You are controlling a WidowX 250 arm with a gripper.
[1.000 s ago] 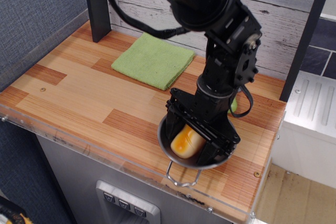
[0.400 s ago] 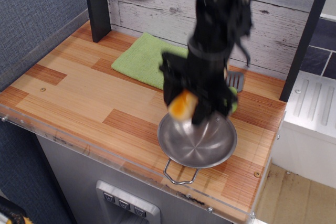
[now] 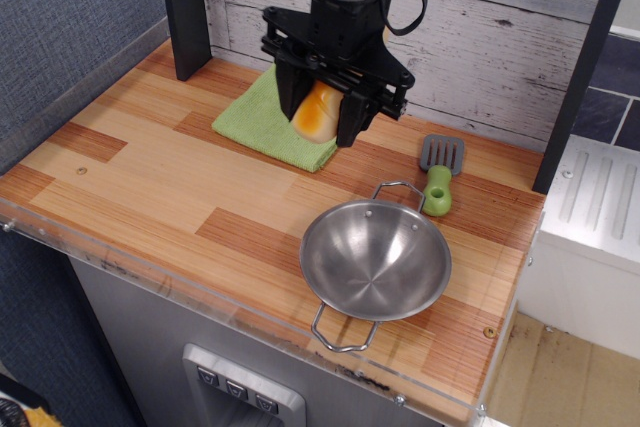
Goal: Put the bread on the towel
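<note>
Lifted clear of the bowl and carried across the wooden counter, the bread now held above the near right corner of the green towel, pinched between the fingers of the gripper, jaws pressed against its sides. A second ago: the same loaf down inside the steel bowl, gripper closed around it; a moment later, mid-air and blurred just above the rim. Bowl now empty near the front edge, the small grey-and-green spatula just beyond it, both untouched. Bread not yet on the cloth, with only its lower orange-brown end on show; whether directly over the towel or just past its edge hard to tell from this angle. Pick-up and most of the carry apparently done; lowering onto the cloth and release likely all that remains.
</note>
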